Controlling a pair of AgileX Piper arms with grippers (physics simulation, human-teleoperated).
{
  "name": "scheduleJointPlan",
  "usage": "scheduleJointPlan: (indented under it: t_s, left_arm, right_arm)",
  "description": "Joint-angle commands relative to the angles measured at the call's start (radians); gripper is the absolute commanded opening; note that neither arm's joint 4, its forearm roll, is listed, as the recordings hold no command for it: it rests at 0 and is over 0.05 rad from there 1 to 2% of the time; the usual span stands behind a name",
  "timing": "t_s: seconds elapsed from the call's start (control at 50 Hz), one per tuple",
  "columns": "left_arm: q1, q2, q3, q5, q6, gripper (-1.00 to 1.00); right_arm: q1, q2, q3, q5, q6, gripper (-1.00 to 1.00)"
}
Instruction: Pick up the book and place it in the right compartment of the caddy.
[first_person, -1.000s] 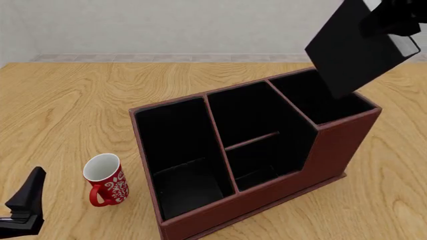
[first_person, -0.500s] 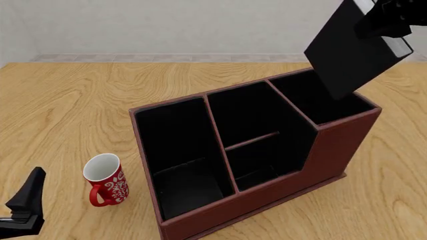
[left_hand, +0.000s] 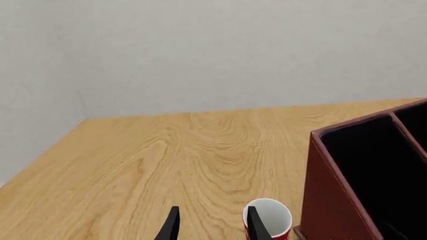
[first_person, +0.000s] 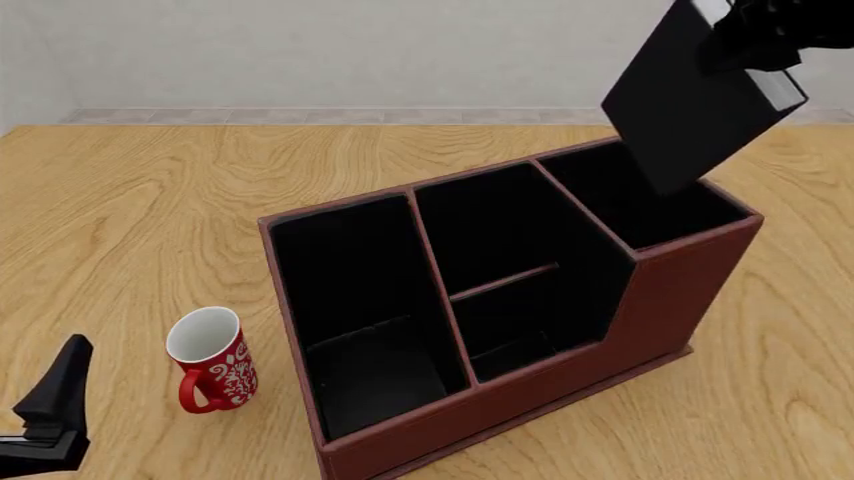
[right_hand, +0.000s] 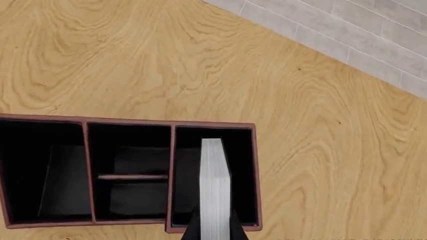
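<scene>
Pale walls back a wooden worktop (first_person: 134, 200). At seven o'clock the left gripper (left_hand: 210, 225) waits, fingers narrowly parted and holding nothing, beside a red mug (first_person: 210, 358). Centre stands the caddy (first_person: 667, 300). At one o'clock the right gripper (right_hand: 215, 231) clamps the book (first_person: 687, 100), tilted, above the right compartment (first_person: 641, 205).

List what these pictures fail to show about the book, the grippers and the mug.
- Book: its top end in the front view, cut off by the frame edge and covered by the right gripper.
- Right compartment: its floor, lost in black lining in both views.
- Red mug: its lower body in the left wrist view, cut off by the frame edge.
</scene>
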Motion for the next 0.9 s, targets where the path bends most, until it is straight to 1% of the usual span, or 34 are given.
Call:
scheduleJointPlan:
  t_s: [0.02,0.18,0.3,0.38,0.46,0.54,0.7,0.9]
  left_arm:
    - [-0.002,0.0,0.0,0.0,-0.001,1.0]
    - [-0.002,0.0,-0.001,-0.001,-0.001,1.0]
    - [0.001,0.0,0.001,-0.004,0.0,1.0]
    - [0.0,0.0,0.002,-0.004,-0.002,1.0]
    - [0.001,0.0,0.003,-0.003,-0.002,1.0]
    - [0.0,0.0,0.004,-0.001,0.0,1.0]
    - [0.003,0.0,0.004,0.003,0.0,1.0]
    - [0.004,0.0,0.004,0.004,0.003,1.0]
  right_arm:
    - [-0.002,0.017,-0.009,0.0,0.029,-1.0]
    - [-0.01,0.028,-0.008,0.0,0.035,-1.0]
    - [-0.017,0.035,-0.002,0.0,0.028,-1.0]
    - [-0.011,0.039,-0.001,0.0,0.043,-1.0]
    - [-0.017,0.042,0.006,0.0,0.038,-1.0]
    - [-0.01,0.044,0.007,0.0,0.051,-1.0]
    - [-0.007,0.054,0.006,0.0,0.055,-1.0]
    - [-0.016,0.073,-0.01,0.0,0.046,-1.0]
